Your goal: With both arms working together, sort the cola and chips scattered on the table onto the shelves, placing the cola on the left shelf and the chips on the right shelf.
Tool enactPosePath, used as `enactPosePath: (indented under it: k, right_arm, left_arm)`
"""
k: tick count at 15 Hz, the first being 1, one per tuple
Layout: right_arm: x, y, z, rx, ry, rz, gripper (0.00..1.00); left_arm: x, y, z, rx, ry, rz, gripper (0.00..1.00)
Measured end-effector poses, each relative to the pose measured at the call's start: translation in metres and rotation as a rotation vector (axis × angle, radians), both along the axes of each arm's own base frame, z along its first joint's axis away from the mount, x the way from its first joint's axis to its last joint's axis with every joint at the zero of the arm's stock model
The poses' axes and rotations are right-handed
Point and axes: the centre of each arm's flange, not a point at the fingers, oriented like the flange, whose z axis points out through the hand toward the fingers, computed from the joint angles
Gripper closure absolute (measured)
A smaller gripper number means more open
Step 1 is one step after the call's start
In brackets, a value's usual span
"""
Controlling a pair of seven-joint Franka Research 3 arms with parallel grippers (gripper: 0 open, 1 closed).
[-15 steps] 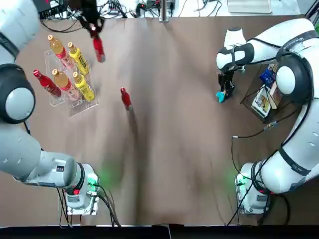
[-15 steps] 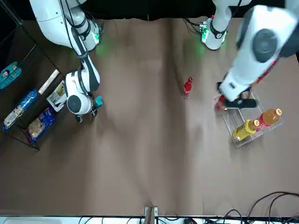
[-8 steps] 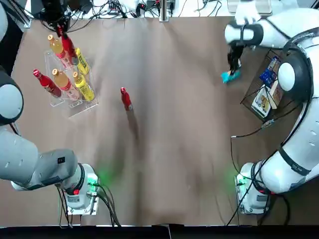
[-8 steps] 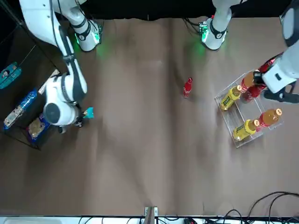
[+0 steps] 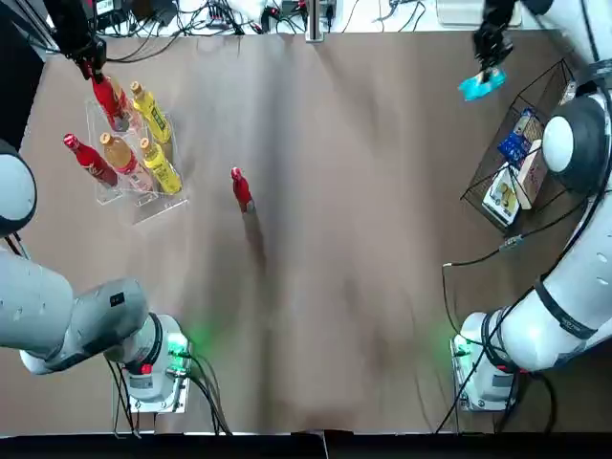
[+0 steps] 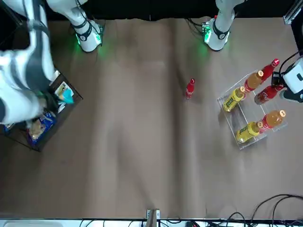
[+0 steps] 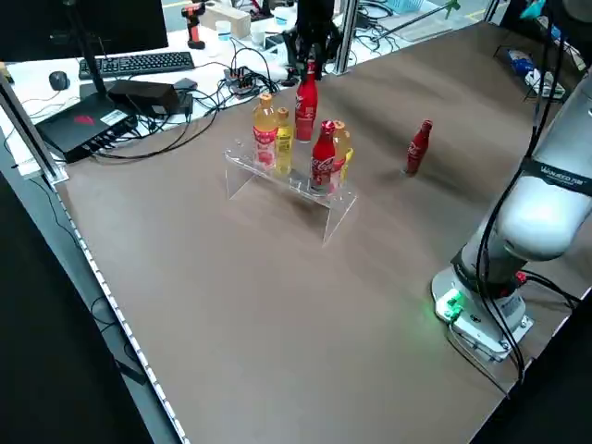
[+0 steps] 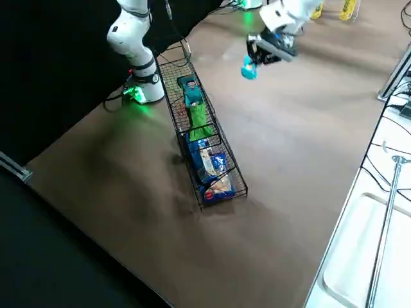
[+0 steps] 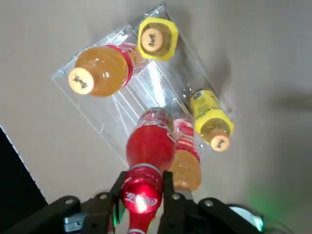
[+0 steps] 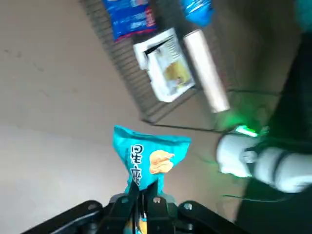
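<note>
The left gripper (image 9: pixel 142 187) is closed around the neck of a red cola bottle (image 9: pixel 151 144), one finger on each side, its opening about as wide as the neck. It is at the clear rack (image 7: pixel 242 159), at the end farther from the robot, with the bottle cap-up; whether the base touches the rack cannot be told.

A second cola bottle (image 5: pixel 91 159) stands in the rack, at the end nearer the robot. Two orange drink bottles (image 6: pixel 273 118) and two yellow drink bottles (image 6: pixel 249 132) share the rack with it. The third cola bottle (image 5: pixel 242 189) stands upright on the bench (image 5: pixel 335 287), apart from the rack, between it and the black wire basket (image 8: pixel 221 138).

The right gripper (image 10: pixel 145 189) is nearly shut, its fingers pinching the lower end of a teal-blue chip packet (image 10: pixel 151 158), which sticks out past the fingertips. Seen from overhead, it is raised beside the basket, on the side toward the rack, and the packet is not touching the basket.

Inside the basket lie another teal-blue packet (image 8: pixel 191 92) and, next to it, the bright green chip packet (image 8: pixel 200 120). Larger blue and white packs (image 8: pixel 218 176) fill the end farther from the robot.
</note>
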Motion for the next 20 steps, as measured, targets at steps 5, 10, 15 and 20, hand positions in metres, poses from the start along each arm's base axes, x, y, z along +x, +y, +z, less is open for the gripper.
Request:
enactPosePath:
  k: [5, 10, 15, 20]
  right_arm:
    - [-0.033, -0.064, 0.073, 0.018, 0.064, 0.208, 0.93]
    - [-0.065, -0.1, 0.114, 0.064, 0.09, 0.306, 0.93]
    - [-0.082, -0.136, 0.105, 0.134, 0.159, 0.303, 0.93]
    - [-0.085, -0.137, 0.06, 0.148, 0.276, 0.299, 0.92]
  left_arm:
    - [-0.025, 0.04, -0.02, 0.001, -0.018, -0.025, 0.68]
    - [-0.035, 0.055, -0.021, -0.001, -0.009, -0.029, 0.68]
    - [-0.051, 0.059, -0.033, 0.012, -0.026, -0.026, 0.68]
    - [-0.055, 0.06, -0.045, 0.008, -0.014, -0.026, 0.68]
